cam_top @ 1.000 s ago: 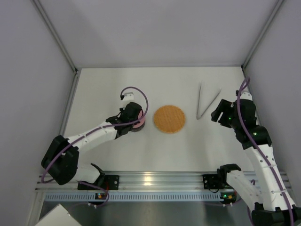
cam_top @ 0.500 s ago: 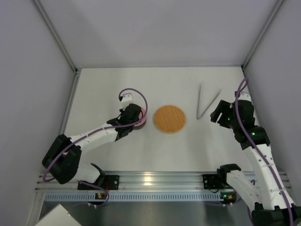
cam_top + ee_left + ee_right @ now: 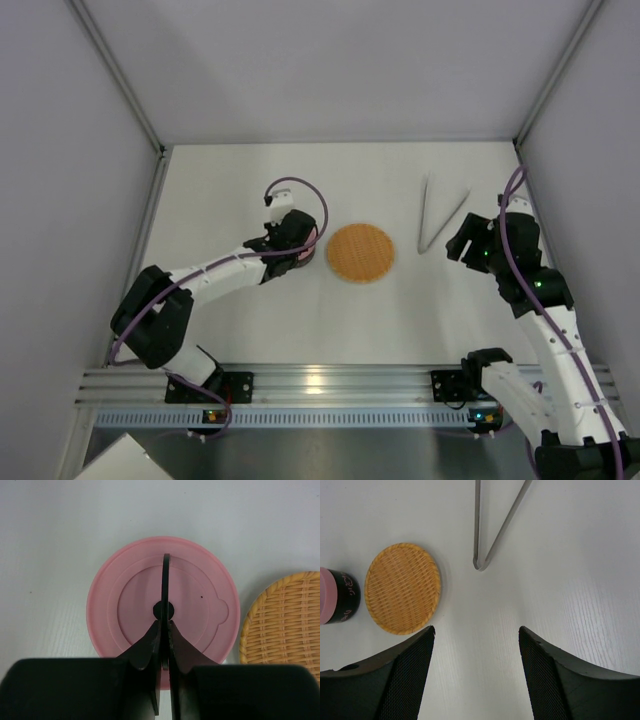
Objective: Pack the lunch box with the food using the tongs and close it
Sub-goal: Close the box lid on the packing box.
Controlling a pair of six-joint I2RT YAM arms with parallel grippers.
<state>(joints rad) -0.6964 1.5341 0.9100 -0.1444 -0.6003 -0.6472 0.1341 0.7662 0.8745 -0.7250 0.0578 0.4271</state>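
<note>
The lunch box's pink domed lid (image 3: pixel 130 605) fills the left wrist view, and the black box itself does not show there. My left gripper (image 3: pixel 164 625) is shut on the lid's thin black handle (image 3: pixel 165 575), which stands edge-on between the fingers. From above, that gripper (image 3: pixel 288 238) covers nearly all of the lid, leaving a pink sliver (image 3: pixel 308 252). The tongs (image 3: pixel 436 214) lie in a V at the back right, also seen as the tongs (image 3: pixel 492 530) just ahead of my right gripper (image 3: pixel 476 630). That right gripper (image 3: pixel 462 243) is open and empty. No food shows.
A flat orange woven disc (image 3: pixel 360 252) lies between the two arms, right beside the lid; the same disc (image 3: pixel 402 587) sits left of the right fingers. White walls enclose the table on three sides. The arm bases and rail run along the near edge.
My left wrist has shifted a little back and to the right, still pinching the lid's handle, and its elbow has swung inward. The right arm is unmoved.
</note>
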